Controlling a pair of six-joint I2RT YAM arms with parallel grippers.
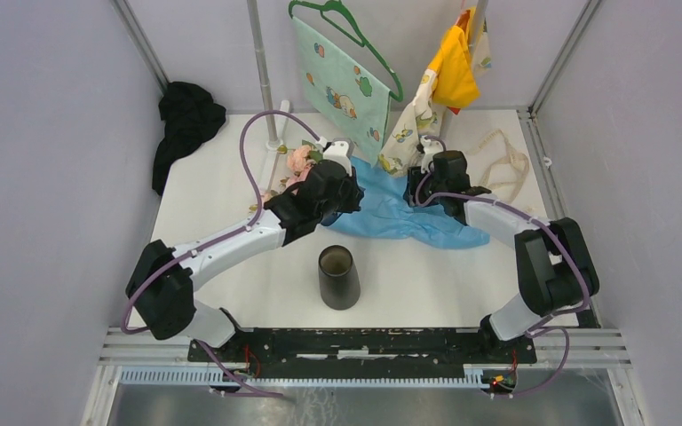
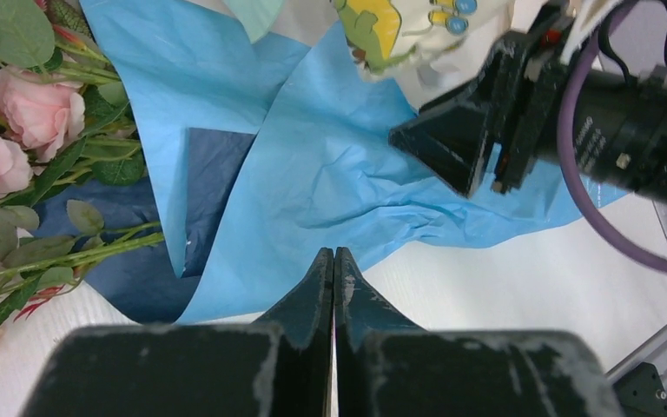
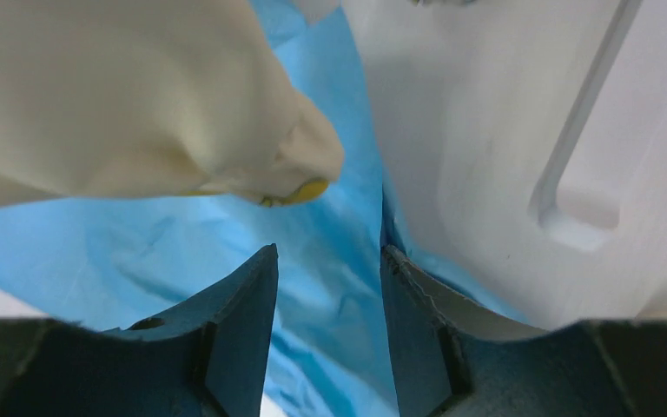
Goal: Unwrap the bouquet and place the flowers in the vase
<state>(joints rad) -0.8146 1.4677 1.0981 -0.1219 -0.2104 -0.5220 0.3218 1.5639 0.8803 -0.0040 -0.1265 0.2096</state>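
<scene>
Left gripper (image 2: 333, 257): fingers pressed together, tips at the near edge of the light-blue paper (image 2: 330, 156). Can't tell whether a sheet edge is nipped between them; nothing thick is held.

Right gripper (image 3: 328, 254): fingers spread with a gap, and blue paper lies under and between them. One fold stands up against the inside of one finger, not clamped. A cream patterned cloth (image 3: 122, 95) hangs right over this gripper and hides part of the view.

The wrap looks opened out. The light-blue sheet is spread flat on the table (image 1: 426, 275) between the two grippers, with dark-blue paper (image 2: 217, 165) showing under it toward the flowers.

The flowers (image 2: 39, 109) lie off to the left of the left fingertips in the left wrist view, beside them rather than between them. Heads are far-left and the green stems run roughly crosswise toward the paper.

In the top view they sit just beyond the left gripper, by the pole. The left arm is clearly nearer; the right gripper is across the sheet, well apart from the stems.

The vase (image 1: 338, 277) stands upright and empty, mouth up, nearer the arm bases than the left gripper and apart from the paper.

Likely next step: the left gripper opens and swings left onto the stems.
</scene>
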